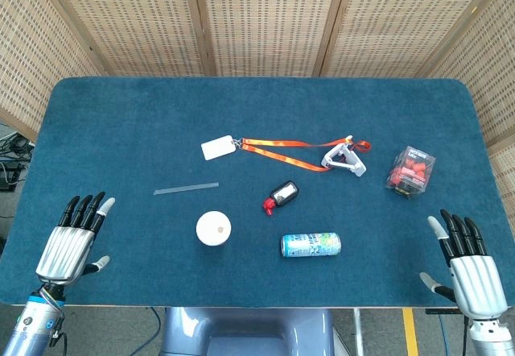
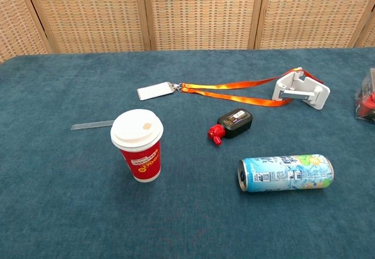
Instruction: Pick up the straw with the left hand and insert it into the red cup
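Note:
The clear straw (image 1: 186, 188) (image 2: 92, 124) lies flat on the blue table, just behind and left of the red cup (image 2: 137, 146) (image 1: 213, 229), which stands upright under a white lid. My left hand (image 1: 69, 238) hovers at the table's near left corner, fingers spread, holding nothing, well left of the straw. At the near right corner my right hand (image 1: 469, 263) is likewise spread and empty. Neither hand shows in the chest view.
A drink can (image 1: 311, 245) lies on its side right of the cup. A small black bottle with a red cap (image 1: 280, 195), an orange lanyard with a white card (image 1: 278, 150), a white clip (image 1: 344, 160) and a clear box of red pieces (image 1: 409, 171) lie further back.

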Controlling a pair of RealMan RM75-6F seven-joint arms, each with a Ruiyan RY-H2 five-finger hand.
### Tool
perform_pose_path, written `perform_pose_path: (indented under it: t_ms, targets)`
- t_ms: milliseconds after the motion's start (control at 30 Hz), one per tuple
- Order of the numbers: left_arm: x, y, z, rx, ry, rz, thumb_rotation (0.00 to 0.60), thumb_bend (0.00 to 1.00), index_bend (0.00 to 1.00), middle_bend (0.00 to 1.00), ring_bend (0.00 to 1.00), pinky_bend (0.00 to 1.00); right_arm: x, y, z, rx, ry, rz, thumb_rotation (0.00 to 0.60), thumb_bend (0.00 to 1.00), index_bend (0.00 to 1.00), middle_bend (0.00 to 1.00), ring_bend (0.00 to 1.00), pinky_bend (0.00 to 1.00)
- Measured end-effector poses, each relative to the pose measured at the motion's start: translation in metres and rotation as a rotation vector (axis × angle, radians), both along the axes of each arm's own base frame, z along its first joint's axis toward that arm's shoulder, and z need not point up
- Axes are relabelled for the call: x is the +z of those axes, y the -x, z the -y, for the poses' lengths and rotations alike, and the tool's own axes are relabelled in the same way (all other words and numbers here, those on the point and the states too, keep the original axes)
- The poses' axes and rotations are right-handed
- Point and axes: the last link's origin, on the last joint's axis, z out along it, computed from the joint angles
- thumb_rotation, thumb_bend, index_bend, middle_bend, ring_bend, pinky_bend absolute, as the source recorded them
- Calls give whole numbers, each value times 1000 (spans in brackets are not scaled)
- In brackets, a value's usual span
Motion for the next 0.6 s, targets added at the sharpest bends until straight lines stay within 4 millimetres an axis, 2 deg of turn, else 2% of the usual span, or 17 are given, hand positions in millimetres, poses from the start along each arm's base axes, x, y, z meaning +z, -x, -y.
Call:
perform_pose_path:
  t_ms: [600]
  targets:
    - [-1, 2, -1, 8, -12, 22, 600, 63, 0, 0, 0, 0, -3, -2, 2, 16, -10, 6, 600, 53, 64, 0, 0, 0]
